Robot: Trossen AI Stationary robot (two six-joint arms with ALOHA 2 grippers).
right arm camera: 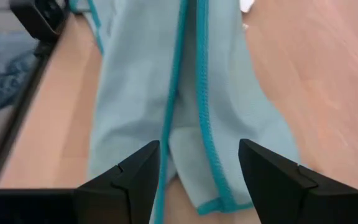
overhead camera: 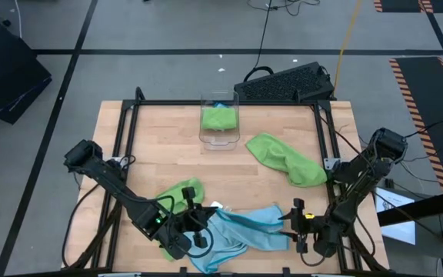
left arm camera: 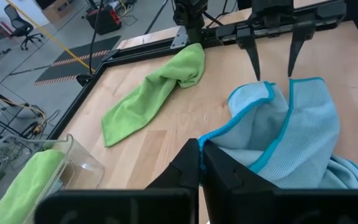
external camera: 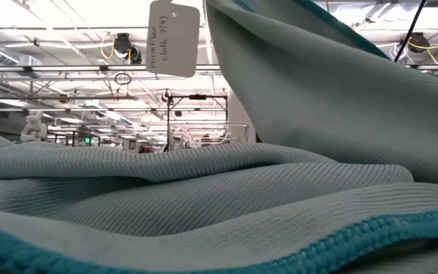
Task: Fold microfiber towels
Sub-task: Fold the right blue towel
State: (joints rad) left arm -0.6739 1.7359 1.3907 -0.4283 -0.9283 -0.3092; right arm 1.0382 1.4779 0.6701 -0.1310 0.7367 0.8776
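A light blue microfiber towel (overhead camera: 244, 231) with a teal hem lies bunched near the table's front edge; it fills the low view (external camera: 204, 190), where a white tag (external camera: 175, 36) hangs from it. My left gripper (overhead camera: 194, 233) is shut on its left part. My right gripper (overhead camera: 291, 225) stands open at the towel's right end (right arm camera: 210, 155), with one finger on either side of the folded hem; I cannot tell if it touches. One lime green towel (overhead camera: 181, 192) lies just behind my left gripper. Another (overhead camera: 287, 158) lies at the right middle. My left gripper pinches a teal-hemmed edge (left arm camera: 211, 142) of the blue towel between its two shut fingers, coming slanting down from the table's left. The fingers hide how many layers they have. The held part is raised; the rest lies slack in folds on the table.
A clear plastic bin (overhead camera: 220, 137) with a folded green towel (overhead camera: 218, 118) in it stands at the far middle of the table. A black frame (overhead camera: 206, 102) runs round the tabletop. Bare wood lies between the bin and the blue towel.
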